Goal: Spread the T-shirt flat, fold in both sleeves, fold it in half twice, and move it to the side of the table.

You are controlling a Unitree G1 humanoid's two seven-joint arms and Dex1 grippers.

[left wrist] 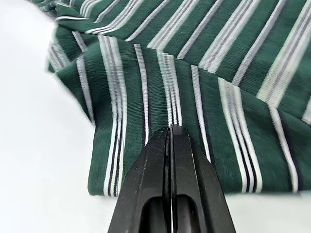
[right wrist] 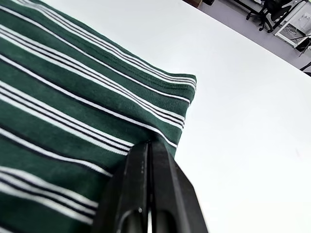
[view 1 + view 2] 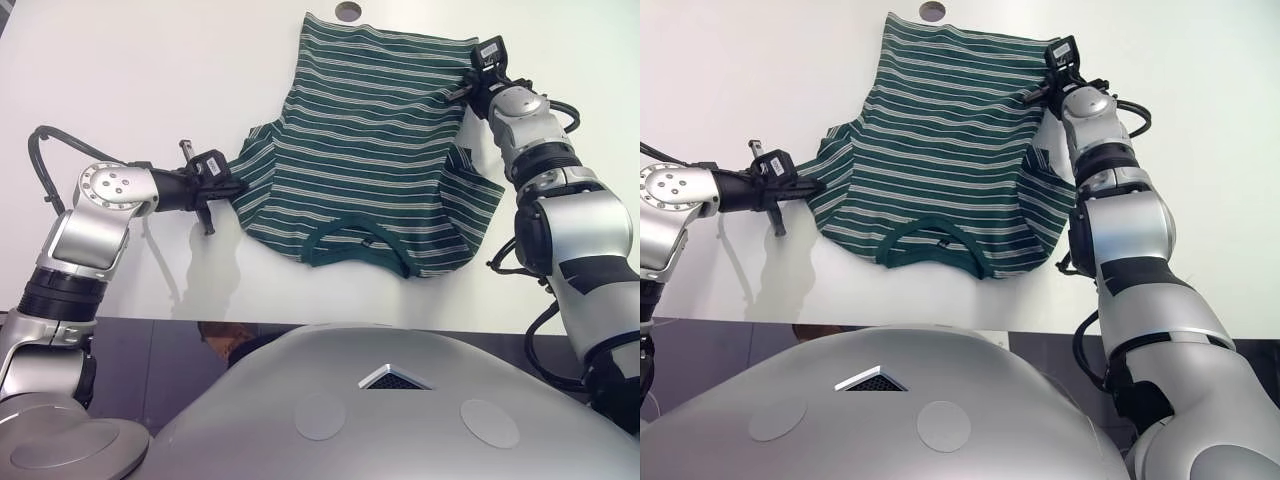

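A dark green fabric T-shirt with thin white stripes (image 3: 370, 140) is laid on a plain white desk (image 3: 120, 70), filling the upper centre of the head views; its ribbed dark green collar (image 3: 362, 243) is turned toward the lower edge of the frame and its straight hem (image 3: 390, 35) toward the top. The body is spread mostly flat, with soft wrinkles across the middle. A small round grey disc (image 3: 348, 11) is set in the desk just above the hem, at the top edge of the frame.

The left gripper (image 3: 238, 185) is seen at the left of the frame, level with the short left sleeve (image 3: 255, 165); its black fingers (image 1: 182, 145) are pressed together, and the striped sleeve cloth is pinched between their tips, raised into a low ridge close to the sleeve's edge.

The right gripper (image 3: 462, 92) is placed at the upper right of the frame, at the hem's right-hand corner; its fingers (image 2: 160, 155) are likewise pressed together on the cloth, just inside that corner. The right sleeve (image 3: 478, 190) is left lying on the desk below that gripper, beside the silver forearm.
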